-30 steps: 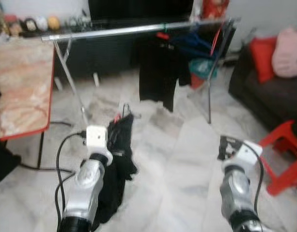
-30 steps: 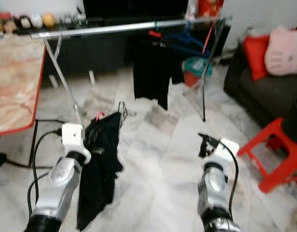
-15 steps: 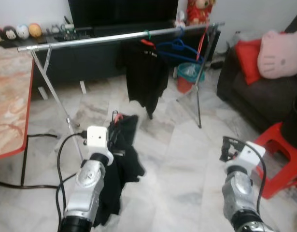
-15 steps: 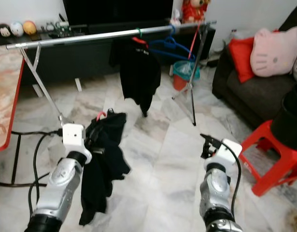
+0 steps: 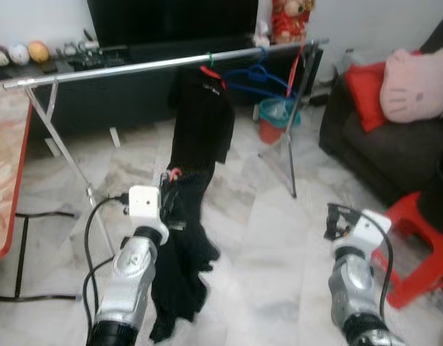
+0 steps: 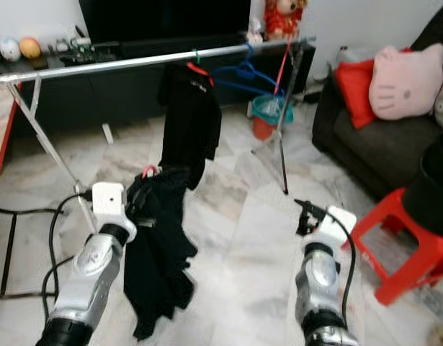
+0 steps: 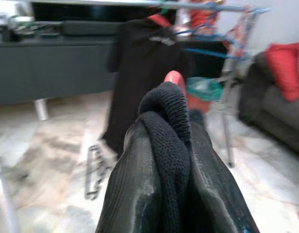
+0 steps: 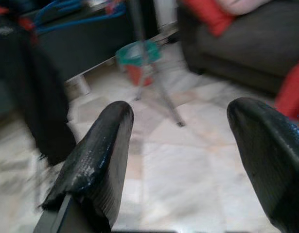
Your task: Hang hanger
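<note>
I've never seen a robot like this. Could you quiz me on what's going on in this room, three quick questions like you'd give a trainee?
1. True or false: the left tool carries a black garment on a red hanger.
2. What hangs on the metal rail? A) a black shirt and blue hangers B) a white towel C) nothing
3. Fill in: the right tool has its fingers ____ and holds nothing.

Key
1. True; the garment drapes down from that tool towards the floor.
2. A; the black shirt hangs beside the blue hangers.
3. Open; marble floor shows between the fingers.
</note>
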Controlling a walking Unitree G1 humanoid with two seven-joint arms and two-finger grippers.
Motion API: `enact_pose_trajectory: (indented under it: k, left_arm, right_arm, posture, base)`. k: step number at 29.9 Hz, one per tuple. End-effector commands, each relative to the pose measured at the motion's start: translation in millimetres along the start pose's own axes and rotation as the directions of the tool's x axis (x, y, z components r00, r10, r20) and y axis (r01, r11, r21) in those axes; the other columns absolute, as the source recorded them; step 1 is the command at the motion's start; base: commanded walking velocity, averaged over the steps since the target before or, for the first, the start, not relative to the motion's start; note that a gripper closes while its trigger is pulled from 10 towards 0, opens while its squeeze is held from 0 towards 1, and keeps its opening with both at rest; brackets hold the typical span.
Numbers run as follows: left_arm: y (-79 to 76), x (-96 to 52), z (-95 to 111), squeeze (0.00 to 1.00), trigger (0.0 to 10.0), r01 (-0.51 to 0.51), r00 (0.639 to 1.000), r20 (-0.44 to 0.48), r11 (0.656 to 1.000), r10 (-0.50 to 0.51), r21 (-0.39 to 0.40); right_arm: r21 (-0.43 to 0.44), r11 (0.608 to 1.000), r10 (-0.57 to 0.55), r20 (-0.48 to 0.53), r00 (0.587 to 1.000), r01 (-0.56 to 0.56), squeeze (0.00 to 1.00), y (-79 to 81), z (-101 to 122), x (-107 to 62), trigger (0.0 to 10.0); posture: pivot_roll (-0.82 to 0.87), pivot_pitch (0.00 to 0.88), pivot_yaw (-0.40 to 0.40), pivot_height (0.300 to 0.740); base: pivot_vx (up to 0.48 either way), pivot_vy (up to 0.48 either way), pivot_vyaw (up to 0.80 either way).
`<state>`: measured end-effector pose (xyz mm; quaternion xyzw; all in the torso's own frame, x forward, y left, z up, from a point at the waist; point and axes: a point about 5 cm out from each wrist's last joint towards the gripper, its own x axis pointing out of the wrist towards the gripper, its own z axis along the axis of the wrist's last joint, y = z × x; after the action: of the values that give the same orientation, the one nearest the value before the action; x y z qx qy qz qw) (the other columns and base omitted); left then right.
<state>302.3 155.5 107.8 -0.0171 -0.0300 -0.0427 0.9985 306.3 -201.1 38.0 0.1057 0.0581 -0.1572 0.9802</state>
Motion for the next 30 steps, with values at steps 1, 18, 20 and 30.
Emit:
enact_pose_trajectory:
  k: [1, 18, 20, 30]
  left_arm:
    - [-2.2, 5.2, 14.8, 0.0, 10.0, -0.006, 0.997, 0.071, 1.0, 0.005, 0.014]
    - [4.1, 10.6, 21.5, 0.0, 10.0, -0.086, 0.991, 0.104, 0.996, 0.084, 0.009]
    - [4.3, 11.0, 21.9, 0.0, 10.0, -0.088, 0.991, 0.106, 0.996, 0.087, 0.009]
    - [6.4, 14.6, 27.1, 0.0, 10.0, -0.099, 0.987, 0.128, 0.995, 0.098, 0.001]
  right_arm:
    - [-0.016, 1.0, -0.015, 0.007, 1.0, 0.016, 0.0, -8.7, 1.5, 0.3, 10.0]
    - [-0.038, 0.999, 0.027, 0.005, 1.0, -0.027, 0.0, -3.1, -0.6, -1.5, 10.0]
    - [-0.044, 0.998, 0.033, 0.009, 0.999, -0.033, 0.0, -2.2, -0.5, -1.8, 10.0]
    - [-0.039, 0.999, 0.036, 0.001, 0.999, -0.036, 0.0, -0.5, -2.7, -2.9, 10.0]
  posture:
    - [0.01, 0.018, -0.031, 0.74]
    - [0.01, 0.016, -0.031, 0.74]
    - [0.01, 0.016, -0.031, 0.74]
    - [0.0, 0.017, -0.027, 0.74]
  base:
    - [0.311, 0.0, 0.0]
    - [0.313, 0.0, 0.19]
    - [0.315, 0.0, 0.24]
    - [0.318, 0.0, 0.37]
